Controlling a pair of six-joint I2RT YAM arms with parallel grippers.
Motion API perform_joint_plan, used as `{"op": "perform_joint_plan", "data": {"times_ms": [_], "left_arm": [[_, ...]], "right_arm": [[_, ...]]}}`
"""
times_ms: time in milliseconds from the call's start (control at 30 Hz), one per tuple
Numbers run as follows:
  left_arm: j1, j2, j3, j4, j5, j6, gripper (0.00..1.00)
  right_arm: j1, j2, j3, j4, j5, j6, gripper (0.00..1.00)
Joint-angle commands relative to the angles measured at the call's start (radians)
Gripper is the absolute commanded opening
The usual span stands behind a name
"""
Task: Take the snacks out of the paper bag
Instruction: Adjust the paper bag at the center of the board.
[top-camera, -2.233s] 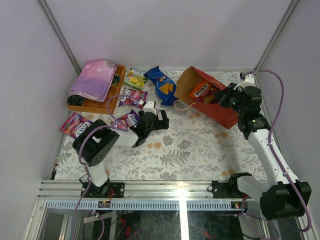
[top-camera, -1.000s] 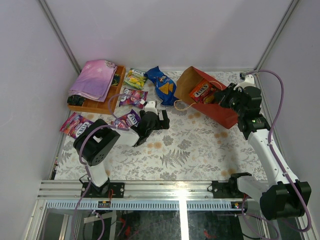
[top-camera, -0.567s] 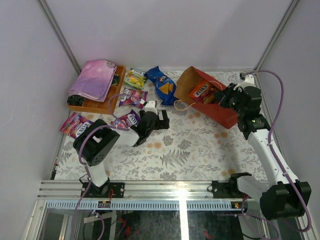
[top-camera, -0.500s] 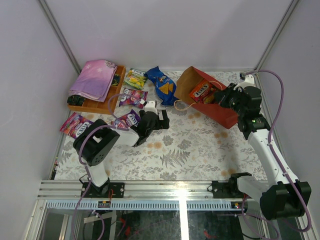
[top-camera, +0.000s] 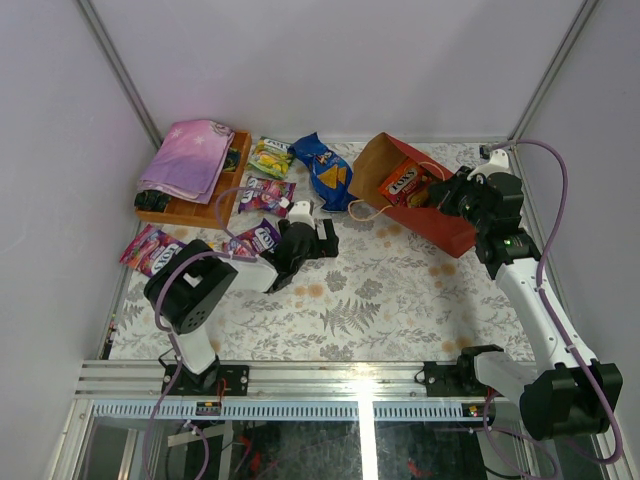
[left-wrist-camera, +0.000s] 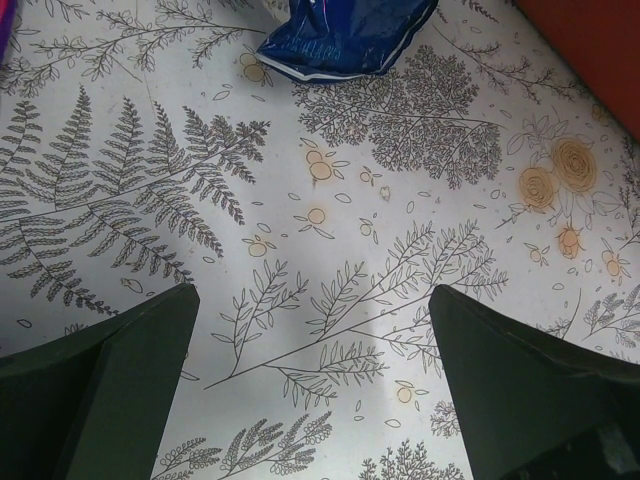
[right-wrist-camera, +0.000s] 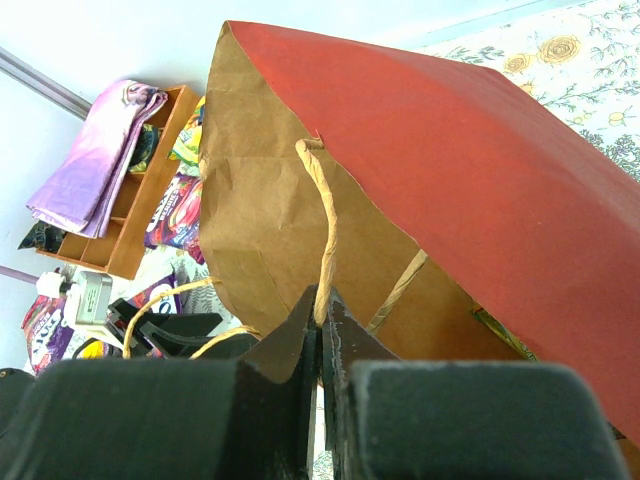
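Lying sideways, red paper bag (top-camera: 445, 228) shows brown inside.

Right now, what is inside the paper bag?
One orange packet lies inside the paper bag, near its open mouth. Anything deeper is hidden by the bag's red wall.

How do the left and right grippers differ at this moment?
The left gripper is wide open and holds nothing; the right gripper is shut on the twisted handle of the paper bag. The left gripper hangs over bare tablecloth, just short of the blue chip bag; the right gripper is at the paper bag's mouth. Neither holds a snack.
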Motion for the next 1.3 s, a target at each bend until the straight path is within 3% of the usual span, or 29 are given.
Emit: {"op": "perform_joint_plan", "data": {"times_ms": [0, 667, 1267], "left_arm": [[-0.018, -0.021, 0.032, -0.023, -0.057, 0.023, 1.0], [-0.052, 0.029, 0.087, -0.058, -0.107, 0.055, 1.0], [-0.054, -0.027, 0.045, -0.031, -0.121, 0.053, 1.0]], "right_arm": [[-0.002, -0.005, 0.008, 0.032, -0.031, 0.003, 0.0], [-0.002, 0.0, 0.015, 0.029, -0.034, 0.0, 0.0], [-0.002, -0.006, 0.013, 0.024, -0.035, 0.0, 0.0]]}}
